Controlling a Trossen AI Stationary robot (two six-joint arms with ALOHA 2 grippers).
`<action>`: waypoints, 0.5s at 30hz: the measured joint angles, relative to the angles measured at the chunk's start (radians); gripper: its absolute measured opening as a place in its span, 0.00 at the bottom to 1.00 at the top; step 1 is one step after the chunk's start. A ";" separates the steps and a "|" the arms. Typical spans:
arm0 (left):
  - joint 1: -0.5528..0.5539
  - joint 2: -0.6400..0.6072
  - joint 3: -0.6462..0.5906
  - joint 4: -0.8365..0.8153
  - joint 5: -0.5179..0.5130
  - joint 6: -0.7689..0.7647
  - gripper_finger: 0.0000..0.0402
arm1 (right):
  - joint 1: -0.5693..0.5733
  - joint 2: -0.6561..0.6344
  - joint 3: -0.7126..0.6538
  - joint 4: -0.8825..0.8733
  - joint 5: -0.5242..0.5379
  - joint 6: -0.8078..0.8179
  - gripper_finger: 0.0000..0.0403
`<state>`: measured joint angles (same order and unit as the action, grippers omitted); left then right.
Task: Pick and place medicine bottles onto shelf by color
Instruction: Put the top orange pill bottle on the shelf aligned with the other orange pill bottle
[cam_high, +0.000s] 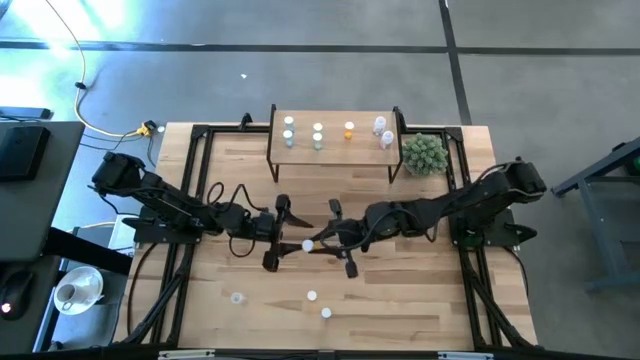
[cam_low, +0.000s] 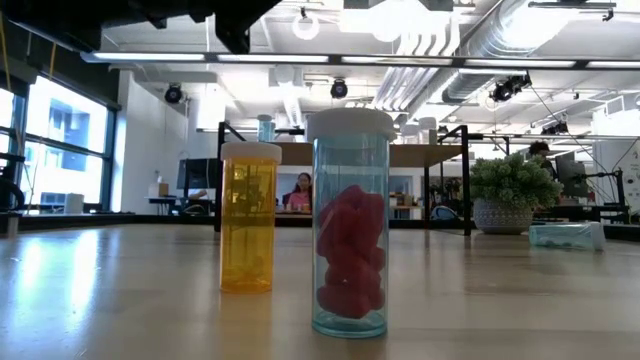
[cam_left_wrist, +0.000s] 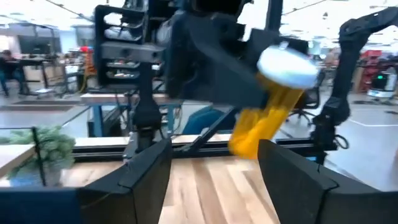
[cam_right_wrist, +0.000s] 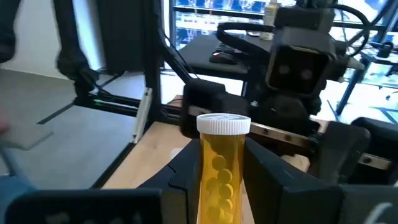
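Right gripper holds an orange bottle mid-bench, facing the open left gripper.

High view: right gripper (cam_high: 318, 243) and left gripper (cam_high: 277, 232) meet above the bench (cam_high: 400, 290); bottles stand on the shelf (cam_high: 333, 150). Left wrist view: jaws wide, empty. Right wrist view: jaws clamp the orange bottle (cam_right_wrist: 221, 168).

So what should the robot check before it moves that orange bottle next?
1. Right gripper shut on the orange bottle: ok.
2. Cap on that bottle: ok, white cap in place.
3. Left gripper open and holding nothing: ok. It faces the held bottle near the table's middle.
4. Room on the shelf by the orange bottle standing there: ok, bare wood around it.
5. Path clear of the plant: ok, it sits off the shelf's right end.
6. Bottle upright in the grip: cannot tell, though the wrist views both show the cap up.
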<state>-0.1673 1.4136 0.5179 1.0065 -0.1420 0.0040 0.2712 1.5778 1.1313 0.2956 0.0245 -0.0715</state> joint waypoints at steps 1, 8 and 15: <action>0.000 0.000 0.000 0.000 0.009 0.001 0.57 | 0.000 0.011 0.000 0.013 -0.002 0.000 0.21; 0.001 0.000 0.000 -0.014 0.052 0.001 0.57 | 0.002 0.031 -0.001 0.047 0.030 -0.019 0.21; -0.003 0.000 0.000 -0.013 0.073 0.014 0.57 | -0.002 0.039 -0.001 0.060 0.093 -0.027 0.21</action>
<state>-0.1702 1.4139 0.5179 0.9932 -0.0690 0.0185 0.2687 1.6172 1.1305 0.3558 0.1173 -0.0990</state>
